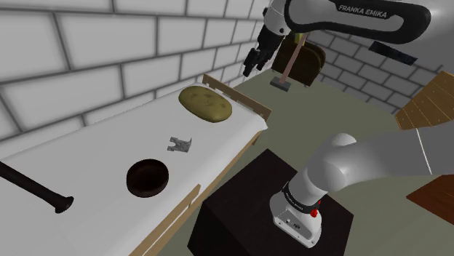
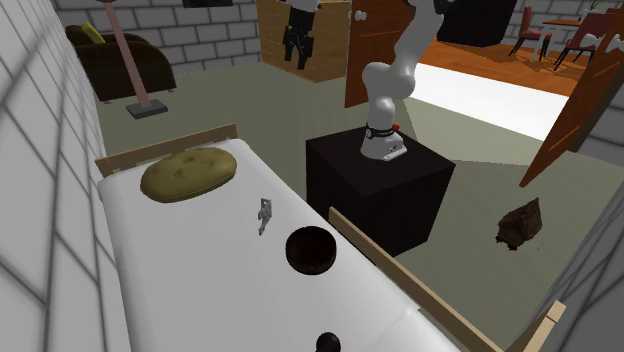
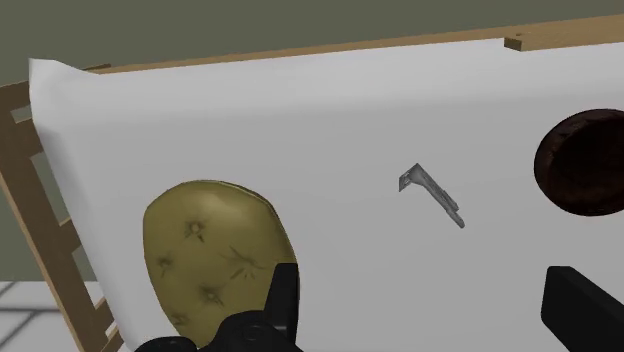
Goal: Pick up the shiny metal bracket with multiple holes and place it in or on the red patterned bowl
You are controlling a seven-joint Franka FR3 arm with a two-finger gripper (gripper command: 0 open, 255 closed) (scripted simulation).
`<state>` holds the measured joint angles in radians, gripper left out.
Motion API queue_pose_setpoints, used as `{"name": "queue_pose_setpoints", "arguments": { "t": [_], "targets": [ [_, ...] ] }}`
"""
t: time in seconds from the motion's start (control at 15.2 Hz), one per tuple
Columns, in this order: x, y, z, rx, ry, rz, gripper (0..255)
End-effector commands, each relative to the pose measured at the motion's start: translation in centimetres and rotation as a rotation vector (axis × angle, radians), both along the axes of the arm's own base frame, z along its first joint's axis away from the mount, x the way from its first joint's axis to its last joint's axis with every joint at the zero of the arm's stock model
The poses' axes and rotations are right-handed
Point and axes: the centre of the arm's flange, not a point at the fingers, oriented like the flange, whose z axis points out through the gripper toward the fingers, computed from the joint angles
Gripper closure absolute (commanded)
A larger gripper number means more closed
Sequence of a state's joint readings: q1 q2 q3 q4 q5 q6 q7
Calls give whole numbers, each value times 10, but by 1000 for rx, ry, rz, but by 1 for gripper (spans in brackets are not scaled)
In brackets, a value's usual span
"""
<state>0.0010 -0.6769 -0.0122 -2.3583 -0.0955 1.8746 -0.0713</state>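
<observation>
- Pincer [image 1: 251, 67] — spread, nothing gripped, seen high above the bed [image 1: 87, 149].
- Grey bracket [image 1: 179, 145] — laid on the sheet, between olive cushion [image 1: 206, 104] and dark bowl [image 1: 148, 177].

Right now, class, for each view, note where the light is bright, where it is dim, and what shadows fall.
Shoulder view: the bowl is almost black inside against the sheet. Second exterior view: a floor patch glares white. Wrist view: the sheet is evenly lit; the bracket throws hardly any shadow.
</observation>
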Motion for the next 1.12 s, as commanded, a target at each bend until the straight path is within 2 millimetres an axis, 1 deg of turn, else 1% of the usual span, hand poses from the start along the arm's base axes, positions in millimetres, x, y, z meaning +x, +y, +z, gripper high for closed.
{"name": "queue_pose_setpoints", "arguments": {
  "t": [0.0,0.53,1.06],
  "targets": [
    [14,0,-22,3,10,16,0],
    [69,10,-114,14,58,78,0],
    [118,25,-208,26,105,140,0]
  ]
}}
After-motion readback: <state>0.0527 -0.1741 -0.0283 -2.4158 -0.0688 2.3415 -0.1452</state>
